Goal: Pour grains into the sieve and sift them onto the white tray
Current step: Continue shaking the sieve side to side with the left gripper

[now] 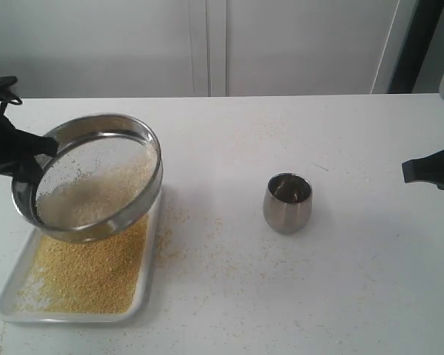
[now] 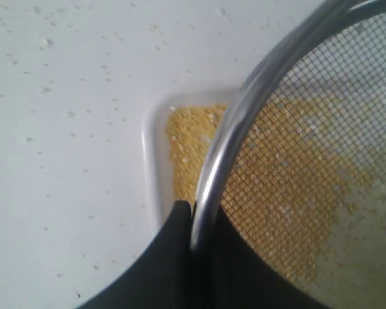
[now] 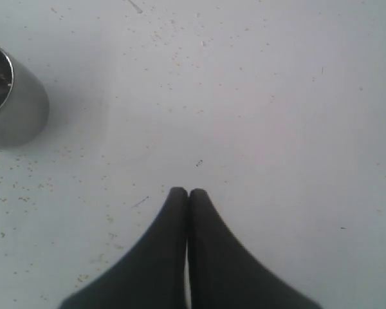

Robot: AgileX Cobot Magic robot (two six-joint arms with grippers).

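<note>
White tabletop (image 1: 340, 281); my left fingers (image 2: 167, 257) pinch the sieve (image 1: 96, 177) tilted, white tray (image 1: 74, 316) beneath them catching grains (image 1: 89, 270); my right fingers (image 3: 170, 238) pressed together, empty.

Taking the steel cup (image 1: 287, 203) as clock centre in the exterior view, the tabletop (image 1: 355, 288) is lying open from 12 round through 3 to 6 o'clock. The only thing hanging over that stretch is the right end effector (image 1: 407, 171), out at 3 o'clock with its jaws pressed together. The cup is standing upright as the lone obstacle mid-table. Toward 9 o'clock the tilted sieve (image 1: 96, 177), pinched at its rim by the left end effector (image 2: 193, 215), is blocking the air over the 12 o'clock end of the white tray (image 1: 152, 255). The tray's 6 o'clock end is lying uncovered from above. Between cup and tray a strip of tabletop is running passable, sprinkled with loose grains (image 1: 200, 237).
</note>
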